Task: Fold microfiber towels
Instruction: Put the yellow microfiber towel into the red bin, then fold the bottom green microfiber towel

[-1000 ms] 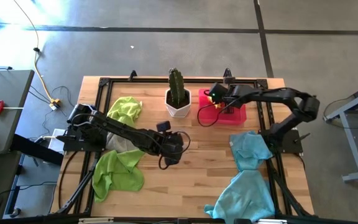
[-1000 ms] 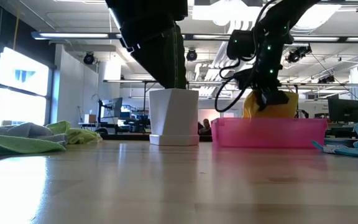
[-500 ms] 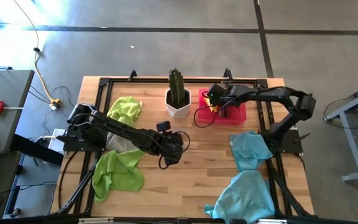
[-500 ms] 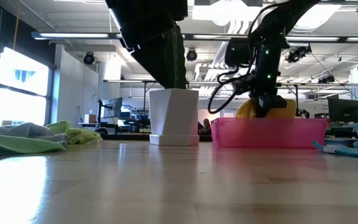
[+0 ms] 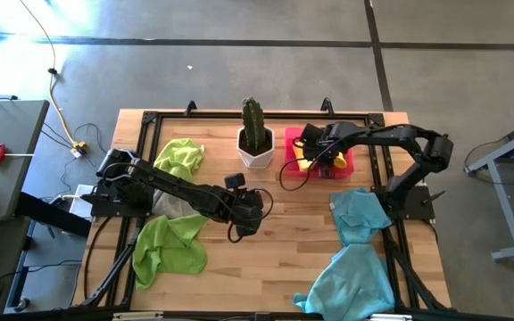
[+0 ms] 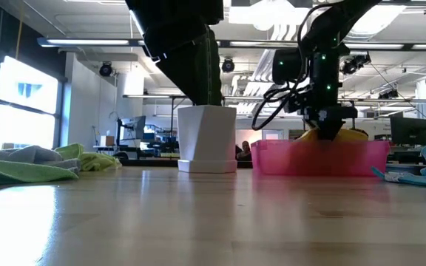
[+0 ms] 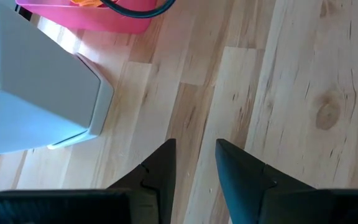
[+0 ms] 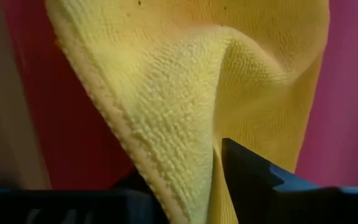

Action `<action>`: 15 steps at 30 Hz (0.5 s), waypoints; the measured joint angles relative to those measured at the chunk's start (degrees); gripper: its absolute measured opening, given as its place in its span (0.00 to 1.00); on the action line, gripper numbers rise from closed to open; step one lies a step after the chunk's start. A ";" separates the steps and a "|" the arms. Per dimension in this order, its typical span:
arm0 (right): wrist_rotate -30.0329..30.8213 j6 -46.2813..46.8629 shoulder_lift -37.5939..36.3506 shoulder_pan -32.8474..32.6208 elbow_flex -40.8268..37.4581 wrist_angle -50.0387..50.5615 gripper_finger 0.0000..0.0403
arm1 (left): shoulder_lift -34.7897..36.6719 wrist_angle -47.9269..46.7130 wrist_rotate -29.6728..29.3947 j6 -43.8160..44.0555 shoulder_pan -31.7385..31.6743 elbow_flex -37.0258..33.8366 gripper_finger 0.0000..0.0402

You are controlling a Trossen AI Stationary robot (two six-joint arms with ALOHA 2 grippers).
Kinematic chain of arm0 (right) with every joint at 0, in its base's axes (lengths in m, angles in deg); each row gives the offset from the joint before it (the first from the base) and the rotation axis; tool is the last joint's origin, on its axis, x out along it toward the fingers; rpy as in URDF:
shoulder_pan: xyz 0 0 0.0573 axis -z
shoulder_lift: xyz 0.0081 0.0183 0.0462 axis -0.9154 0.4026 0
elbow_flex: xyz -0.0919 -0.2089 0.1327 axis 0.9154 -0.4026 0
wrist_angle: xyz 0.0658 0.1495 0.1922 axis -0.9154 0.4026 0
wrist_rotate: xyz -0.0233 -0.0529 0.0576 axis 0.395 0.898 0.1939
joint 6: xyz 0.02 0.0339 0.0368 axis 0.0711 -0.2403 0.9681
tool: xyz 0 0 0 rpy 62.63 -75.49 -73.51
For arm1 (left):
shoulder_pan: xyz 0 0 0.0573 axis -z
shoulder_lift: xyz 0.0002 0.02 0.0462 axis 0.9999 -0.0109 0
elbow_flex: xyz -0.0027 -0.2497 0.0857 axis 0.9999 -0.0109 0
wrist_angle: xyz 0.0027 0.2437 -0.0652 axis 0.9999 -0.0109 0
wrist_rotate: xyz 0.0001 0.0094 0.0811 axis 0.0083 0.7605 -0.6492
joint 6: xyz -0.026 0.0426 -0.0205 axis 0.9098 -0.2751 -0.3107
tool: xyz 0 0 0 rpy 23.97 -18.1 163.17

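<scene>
2 dark arms [image 5: 186, 190] — black looping cables [image 6: 272, 111], green indicator lights.

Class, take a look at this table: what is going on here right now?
The right gripper is down over the pink tray beside the potted cactus, with the yellow towel between its fingers, lying in the tray. The left gripper hovers open over bare wood mid-table, holding nothing. Two green towels and two blue towels lie crumpled and unfolded.

The left arm reaches across the middle of the high view, its left pincer [image 5: 246, 218] pointing down with fingers slightly parted. The right arm bends in from the right edge, its right pincer [image 5: 315, 153] lowered in the upper centre.
</scene>
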 joint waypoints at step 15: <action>-16.74 9.57 -0.02 -0.02 14.39 15.75 0.37 | 0.01 -0.02 0.71 -0.42 -0.02 0.02 0.25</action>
